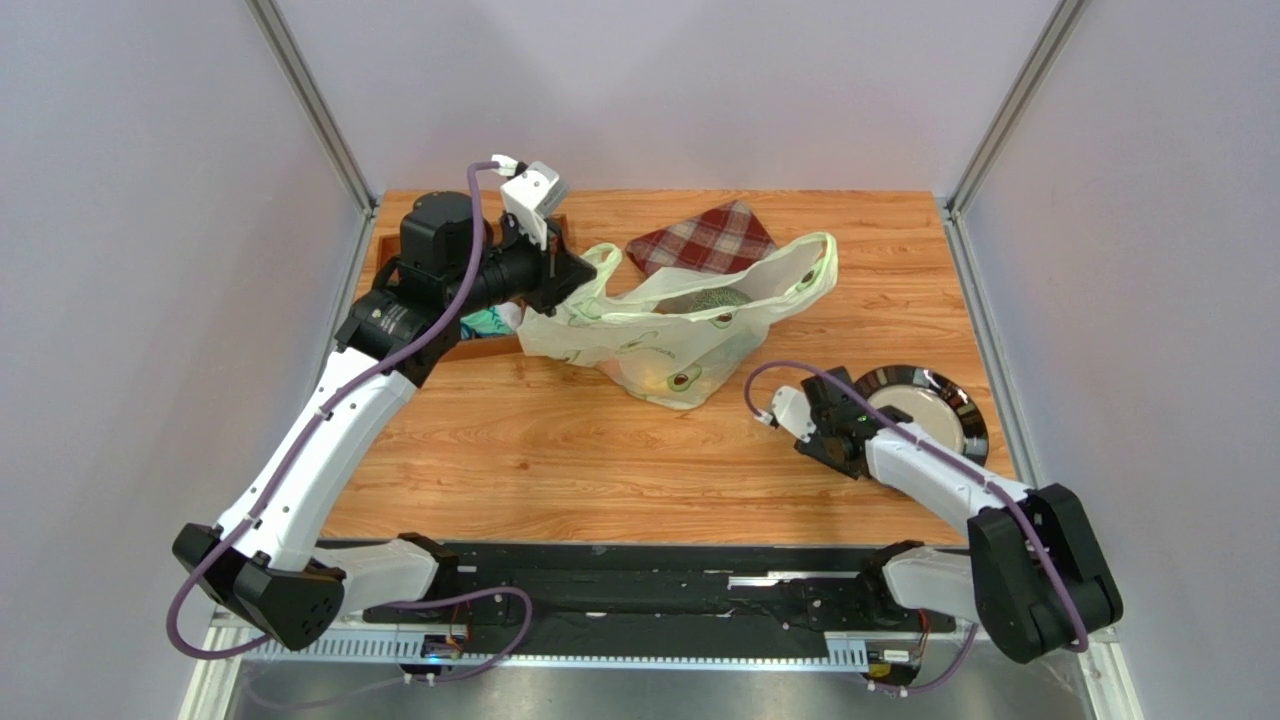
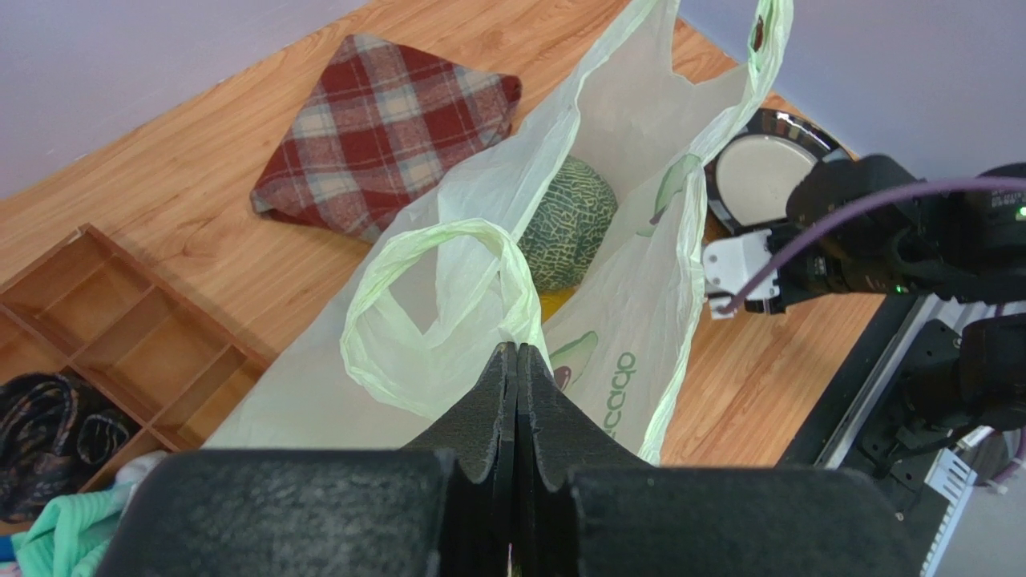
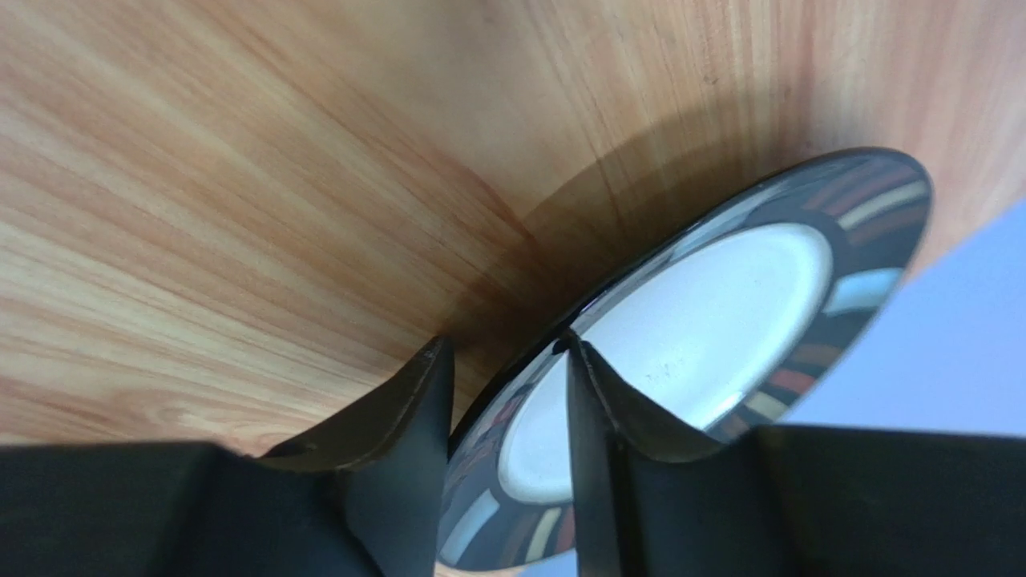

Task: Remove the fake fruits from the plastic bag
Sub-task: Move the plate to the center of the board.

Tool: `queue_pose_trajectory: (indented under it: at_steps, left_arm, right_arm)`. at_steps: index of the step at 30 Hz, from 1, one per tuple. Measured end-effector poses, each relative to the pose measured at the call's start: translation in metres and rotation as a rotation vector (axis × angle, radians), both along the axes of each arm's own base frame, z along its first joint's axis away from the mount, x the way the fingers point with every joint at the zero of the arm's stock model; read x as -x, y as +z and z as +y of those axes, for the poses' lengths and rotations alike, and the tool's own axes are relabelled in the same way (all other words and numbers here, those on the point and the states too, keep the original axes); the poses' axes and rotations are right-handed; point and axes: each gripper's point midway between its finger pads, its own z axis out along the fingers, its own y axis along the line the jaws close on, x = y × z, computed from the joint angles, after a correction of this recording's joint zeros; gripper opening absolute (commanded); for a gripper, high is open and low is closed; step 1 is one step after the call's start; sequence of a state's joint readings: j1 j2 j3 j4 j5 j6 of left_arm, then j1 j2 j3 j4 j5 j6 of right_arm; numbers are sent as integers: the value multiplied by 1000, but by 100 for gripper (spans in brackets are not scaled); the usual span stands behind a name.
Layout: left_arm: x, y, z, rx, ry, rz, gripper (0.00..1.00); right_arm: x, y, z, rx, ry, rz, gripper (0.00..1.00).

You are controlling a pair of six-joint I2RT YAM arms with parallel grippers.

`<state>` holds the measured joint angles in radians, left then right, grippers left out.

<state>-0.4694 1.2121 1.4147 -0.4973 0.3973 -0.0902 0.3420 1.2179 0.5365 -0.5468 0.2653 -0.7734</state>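
None of the fake fruits shows outside the thin, crinkly, translucent pale yellowish-white plastic bag (image 1: 676, 323), so by my reading the unloading itself has not begun and every piece is left to take out. In the left wrist view the bag's mouth gapes toward the upper right of the frame. A large, netted grey-green melon (image 2: 566, 222) sits inside it near the centre, with a small yellow piece (image 2: 552, 303) just below it and touching it. What other fruits the bag holds, I cannot tell.

At the bottom centre of that view the left gripper (image 2: 518, 361) has its black fingers pressed together on the bag's plastic at the foot of a loop handle (image 2: 458, 226), which arches just above the fingertips. The melon lies beyond that loop, near but not touching the gripper. In the overhead view this grip falls at the bag's left end, left of centre in the upper half of the frame.

At the lower right of the overhead view, the right gripper (image 3: 506, 345) is well apart from the bag. Its fingers straddle the rim of a round, dark-rimmed plate with a white centre (image 3: 879, 198) and are closing on it, one finger on each face. This step looks like setting up a landing place while the bag is held open.
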Motion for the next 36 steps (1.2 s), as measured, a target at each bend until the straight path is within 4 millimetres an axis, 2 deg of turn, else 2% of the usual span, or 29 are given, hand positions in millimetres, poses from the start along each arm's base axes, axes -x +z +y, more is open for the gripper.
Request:
queue_pose_trajectory:
  at_steps: [3, 5, 7, 13, 16, 22, 25, 26, 28, 29, 30, 32, 34, 36]
  left_arm:
    - [0, 0, 1, -7, 2, -9, 0]
    - [0, 1, 2, -9, 3, -16, 0]
    - [1, 2, 3, -12, 6, -24, 0]
    - [1, -4, 9, -42, 20, -41, 0]
    - [-1, -8, 13, -68, 31, -53, 0]
    - [-7, -11, 18, -108, 50, -85, 0]
    - [-9, -19, 20, -126, 55, -86, 0]
    - [-11, -23, 20, -134, 59, -83, 0]
    - [-12, -33, 21, -147, 65, -71, 0]
    - [-12, -37, 22, -151, 68, -65, 0]
    - [-13, -42, 22, -154, 69, -58, 0]
    - [-13, -50, 22, -158, 69, -44, 0]
    - [-12, -55, 22, -160, 70, -31, 0]
    - [-12, -55, 22, -156, 72, -28, 0]
  right_arm:
    - [-1, 3, 1, 113, 66, -61, 7]
    - [-6, 12, 6, 156, 106, -116, 5]
    - [-11, 21, 20, 170, 165, -168, 4]
    - [-1, 30, 101, 96, 439, -156, 3]
    - [13, 36, 144, 27, 564, -127, 4]
    - [68, 46, 212, -138, 761, -25, 5]
    - [94, 45, 231, -210, 821, 30, 15]
    - [102, 44, 235, -231, 837, 51, 33]
    - [116, 40, 240, -274, 854, 102, 50]
    - [131, 34, 241, -308, 864, 172, 58]
    - [148, 24, 238, -320, 882, 258, 60]
    - [170, 13, 228, -303, 892, 379, 65]
    - [178, 13, 224, -293, 887, 437, 66]
    - [181, 21, 221, -277, 864, 479, 66]
